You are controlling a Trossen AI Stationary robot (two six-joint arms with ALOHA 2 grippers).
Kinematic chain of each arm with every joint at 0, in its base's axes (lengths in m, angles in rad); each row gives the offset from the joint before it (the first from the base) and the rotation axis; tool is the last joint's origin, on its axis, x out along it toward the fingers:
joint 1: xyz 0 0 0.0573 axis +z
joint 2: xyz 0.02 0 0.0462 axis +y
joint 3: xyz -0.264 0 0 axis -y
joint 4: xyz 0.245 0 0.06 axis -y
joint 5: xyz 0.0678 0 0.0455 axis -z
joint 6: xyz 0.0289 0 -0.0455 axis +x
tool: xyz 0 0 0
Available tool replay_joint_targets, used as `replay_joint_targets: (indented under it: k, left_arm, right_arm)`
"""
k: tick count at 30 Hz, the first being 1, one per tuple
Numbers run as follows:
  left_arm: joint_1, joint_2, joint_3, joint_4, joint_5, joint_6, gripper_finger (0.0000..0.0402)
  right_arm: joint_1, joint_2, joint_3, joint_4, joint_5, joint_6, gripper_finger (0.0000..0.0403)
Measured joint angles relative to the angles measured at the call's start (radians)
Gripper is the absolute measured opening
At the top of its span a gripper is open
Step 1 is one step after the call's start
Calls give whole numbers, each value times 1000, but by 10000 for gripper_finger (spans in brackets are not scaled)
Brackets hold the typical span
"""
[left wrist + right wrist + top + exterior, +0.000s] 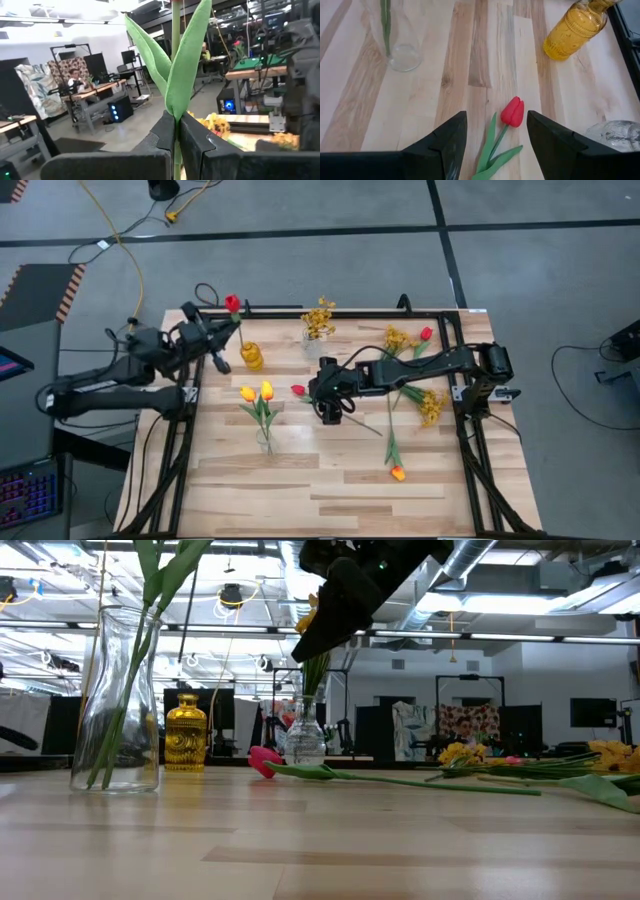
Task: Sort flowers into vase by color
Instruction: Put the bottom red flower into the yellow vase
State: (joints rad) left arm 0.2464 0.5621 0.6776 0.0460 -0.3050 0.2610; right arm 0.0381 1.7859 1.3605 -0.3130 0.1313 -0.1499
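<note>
Landmark for all positions: amber bottle vase (251,356) standing near the far left corner of the wooden table (330,490). Left gripper (232,320) holds just above and slightly behind the amber vase, fingers (197,147) pressed together on the green stem of a red tulip (232,304); the bloom stands upright over the gripper, and in the left wrist view two long leaves rise from between the closed fingers. Right gripper (495,131) hangs over the table to the right of the amber vase and a little nearer the front edge, fingers (445,142) spread wide and holding nothing. A second red tulip (512,112) lies flat on the wood well below those spread fingers, bloom pointing toward the amber vase, stem (420,781) trailing away from it. Clear vase with two yellow-orange tulips (257,392) stands in front of the amber vase, toward the front edge. Small clear vase with mustard-yellow sprays (318,318) stands to the right of the amber vase, along the far edge. Farther right of the amber vase, loose flowers lie on the table: another red tulip (425,334), yellow sprays (433,406), and one orange tulip (397,473) nearest the front.
</note>
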Motion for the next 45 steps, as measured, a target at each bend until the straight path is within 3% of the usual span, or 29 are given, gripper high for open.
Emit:
replay_joint_targets:
  k: [11, 19, 35, 45]
  left_arm:
    - [213, 0, -102, 130, 243, -31, 0]
    - [308, 1, -167, 172, 324, -63, 0]
    - [375, 1, -309, 272, 347, -121, 0]
    - [379, 0, -376, 277, 295, -131, 0]
  right_arm:
    - [2, 0, 0, 0, 0, 1, 233]
    - [1, 0, 0, 0, 0, 2, 233]
    - [1, 0, 0, 1, 0, 2, 233]
    - [1, 0, 0, 1, 0, 0, 233]
